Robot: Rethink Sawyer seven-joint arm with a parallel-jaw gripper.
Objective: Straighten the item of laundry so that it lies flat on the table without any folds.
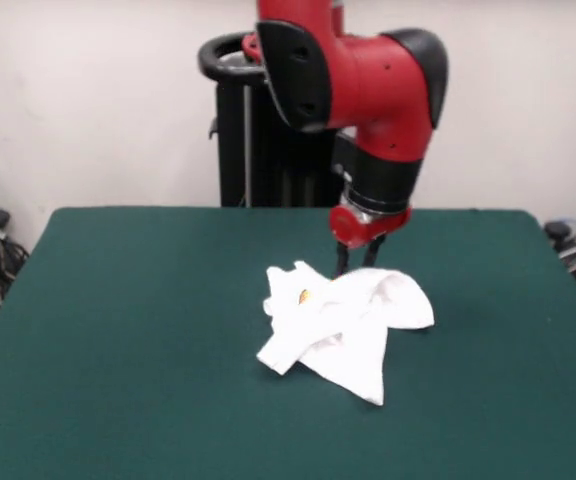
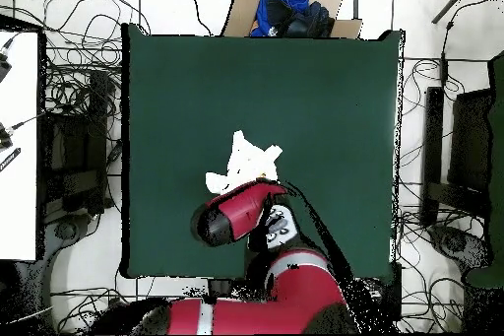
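Note:
The item of laundry point(image 1: 343, 325) is a white shirt crumpled in a heap near the middle of the table point(image 1: 118, 330), with folded layers and a small orange bit of print showing. My gripper point(image 1: 356, 266) hangs straight down at the heap's far edge. Its two dark fingers point(image 1: 342, 262) stand apart, with their tips at the cloth's upper rim. In the overhead view the item of laundry point(image 2: 239, 164) peeks out from under the red arm point(image 2: 236, 219), which hides the gripper. The green table point(image 2: 325, 105) spreads wide around it.
A cardboard box point(image 2: 290, 7) holding blue cloth sits beyond the table's far edge in the overhead view. Cables point(image 2: 69, 96) tangle on the floor beside the table, and a white surface point(image 2: 18, 145) stands at the left. A black stand point(image 1: 243, 120) rises behind the table.

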